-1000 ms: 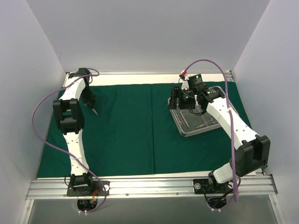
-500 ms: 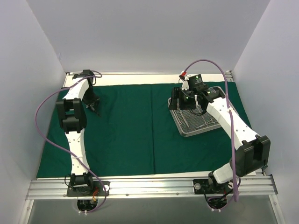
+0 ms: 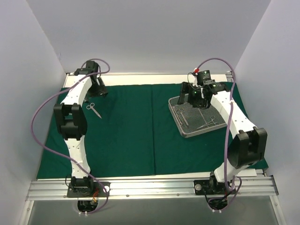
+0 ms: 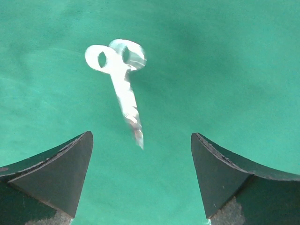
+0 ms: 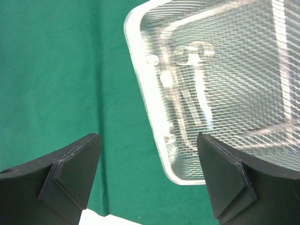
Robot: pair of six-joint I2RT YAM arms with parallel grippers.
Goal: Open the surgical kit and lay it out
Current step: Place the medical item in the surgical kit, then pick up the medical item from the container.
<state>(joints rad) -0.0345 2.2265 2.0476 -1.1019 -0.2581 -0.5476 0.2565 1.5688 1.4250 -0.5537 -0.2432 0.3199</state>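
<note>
The dark green drape point(image 3: 131, 136) lies spread flat over the table. Small steel scissors point(image 3: 93, 110) rest on its far left part, seen close in the left wrist view as scissors point(image 4: 119, 84) with the rings away from me. My left gripper point(image 3: 99, 90) hovers just behind them, open and empty point(image 4: 141, 135). The silver wire-mesh tray point(image 3: 177, 123) sits on the drape at the right, with thin instruments point(image 3: 206, 124) in it. My right gripper point(image 3: 194, 96) hangs open over the tray's far end, above the tray rim point(image 5: 150, 103), holding nothing point(image 5: 149, 135).
White walls close in on the left, right and back. A strip of bare white table point(image 3: 140, 78) runs behind the drape. A fold line point(image 3: 153, 131) crosses the drape's middle. Purple cables loop off both arms.
The left gripper has opened, left the scissors lying on the drape and drawn back away from the front and a little to the right. The right gripper has opened wider and shifted toward the tray's far end.
</note>
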